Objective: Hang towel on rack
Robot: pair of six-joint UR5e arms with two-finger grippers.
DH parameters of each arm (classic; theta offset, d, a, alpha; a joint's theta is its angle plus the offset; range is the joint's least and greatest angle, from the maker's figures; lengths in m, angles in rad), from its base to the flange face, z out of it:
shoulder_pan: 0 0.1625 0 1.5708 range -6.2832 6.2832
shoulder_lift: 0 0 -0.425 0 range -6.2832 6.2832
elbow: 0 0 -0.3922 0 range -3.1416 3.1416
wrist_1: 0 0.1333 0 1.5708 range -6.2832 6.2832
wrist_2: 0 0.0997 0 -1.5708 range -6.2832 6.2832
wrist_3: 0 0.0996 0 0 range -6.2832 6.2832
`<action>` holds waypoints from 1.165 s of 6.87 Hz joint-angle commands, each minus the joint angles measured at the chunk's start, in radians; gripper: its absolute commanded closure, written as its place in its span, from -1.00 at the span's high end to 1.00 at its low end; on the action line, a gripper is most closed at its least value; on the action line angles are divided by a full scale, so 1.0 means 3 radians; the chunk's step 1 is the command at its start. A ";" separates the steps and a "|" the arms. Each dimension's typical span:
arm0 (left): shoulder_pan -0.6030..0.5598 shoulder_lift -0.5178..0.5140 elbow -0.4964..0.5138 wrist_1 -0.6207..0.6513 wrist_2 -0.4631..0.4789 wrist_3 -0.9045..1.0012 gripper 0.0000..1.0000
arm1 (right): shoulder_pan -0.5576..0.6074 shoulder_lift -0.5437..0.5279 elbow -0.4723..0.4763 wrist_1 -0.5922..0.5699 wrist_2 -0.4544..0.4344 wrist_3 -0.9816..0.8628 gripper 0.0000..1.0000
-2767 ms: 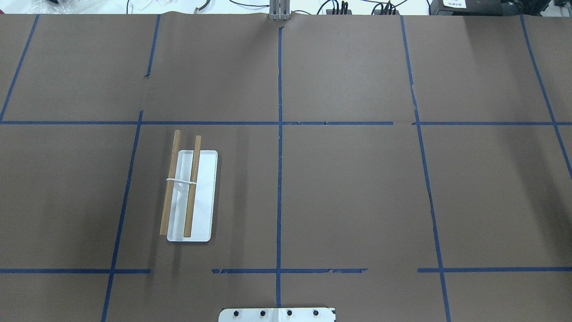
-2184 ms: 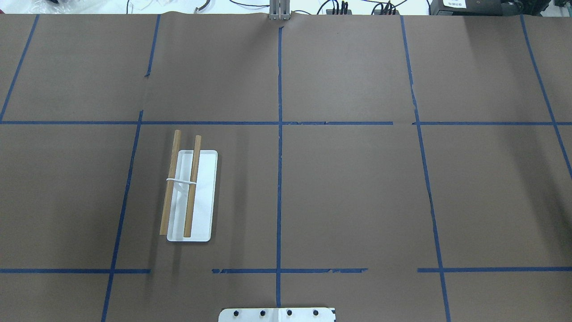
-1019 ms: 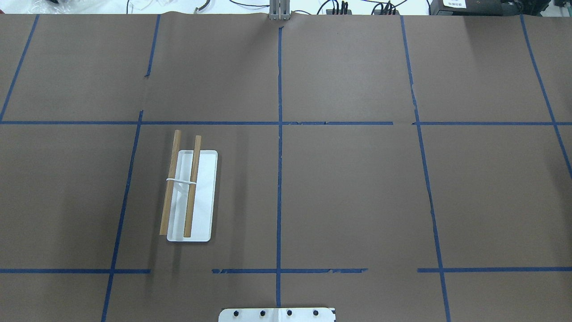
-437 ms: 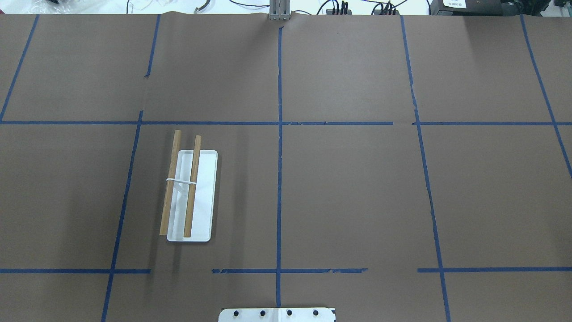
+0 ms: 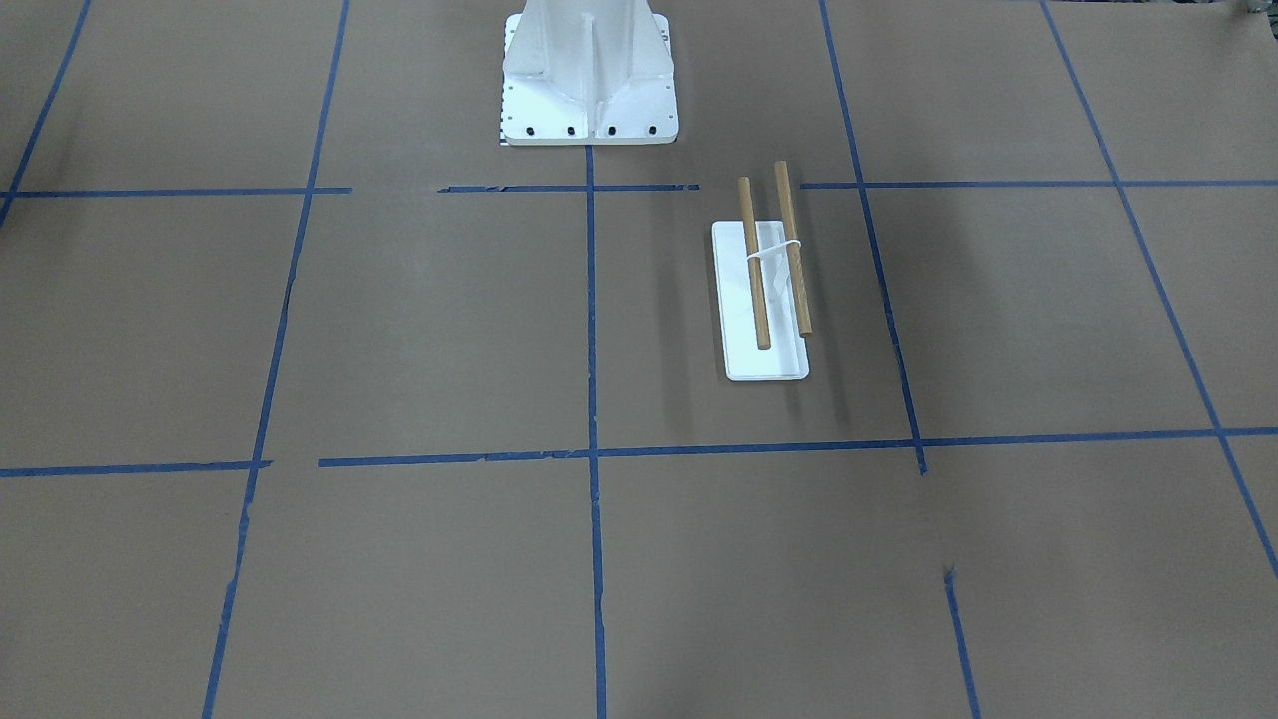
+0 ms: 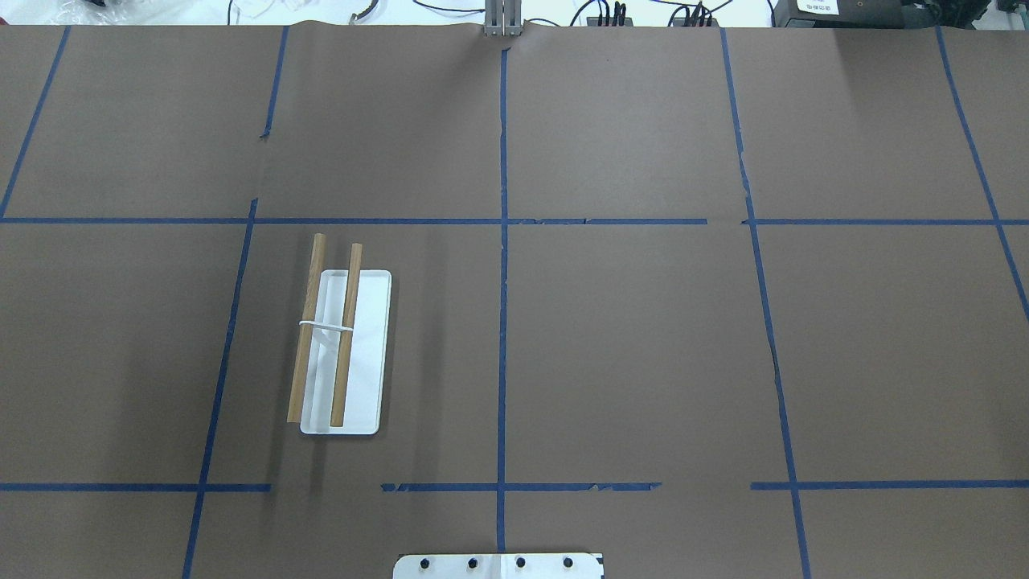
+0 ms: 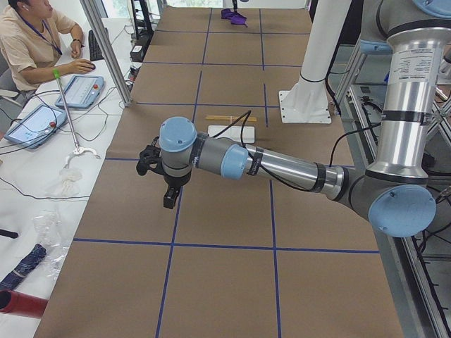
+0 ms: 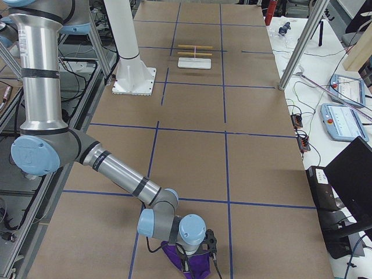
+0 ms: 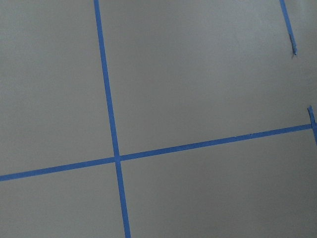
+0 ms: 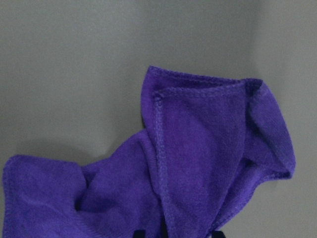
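Brown table (image 6: pixel 643 362), towel (image 8: pixel 195 266) crumpled at its end edge by right gripper (image 8: pixel 212 251), left gripper (image 7: pixel 169 199) aloft, either's closure unclear.

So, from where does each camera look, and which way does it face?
Front-facing: across the table, facing the robot; only its pedestal shows.
Overhead: behind the robot, looking forward and down; only the pedestal's edge.
Exterior left: table's left end; left arm near, left gripper down.
Exterior right: right end; right gripper at the towel.
Left wrist: down on taped paper.
Right wrist: down on the towel.
All four fixed views share the rack.
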 commanded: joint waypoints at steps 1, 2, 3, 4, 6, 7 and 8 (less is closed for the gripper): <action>0.0000 0.0005 0.0030 -0.0048 0.0001 0.0000 1.00 | -0.0001 -0.0001 -0.0080 0.0000 -0.0007 -0.0001 -0.02; 0.0000 0.0020 0.0035 -0.0094 0.0001 0.0000 1.00 | -0.0001 -0.0011 -0.0091 0.0000 -0.0006 -0.0001 -0.15; 0.0000 0.0021 0.0035 -0.0094 0.0001 0.0000 1.00 | -0.0001 -0.0016 -0.0086 0.0000 -0.0001 -0.0006 -0.86; 0.0000 0.0021 0.0030 -0.0094 0.0001 0.0000 1.00 | -0.0001 -0.0016 -0.0065 0.0000 0.0014 -0.0006 -1.00; 0.0000 0.0026 0.0030 -0.0094 -0.0004 -0.0005 1.00 | -0.0001 0.0035 -0.0014 0.0000 0.0029 0.0010 -1.00; 0.0000 0.0026 0.0030 -0.0094 0.0001 -0.0005 1.00 | -0.0001 0.0030 0.0092 -0.0005 0.0060 0.0010 -1.00; 0.0000 0.0031 0.0020 -0.0094 0.0001 -0.0005 1.00 | 0.0014 -0.0011 0.0331 -0.0051 0.0369 0.0010 -1.00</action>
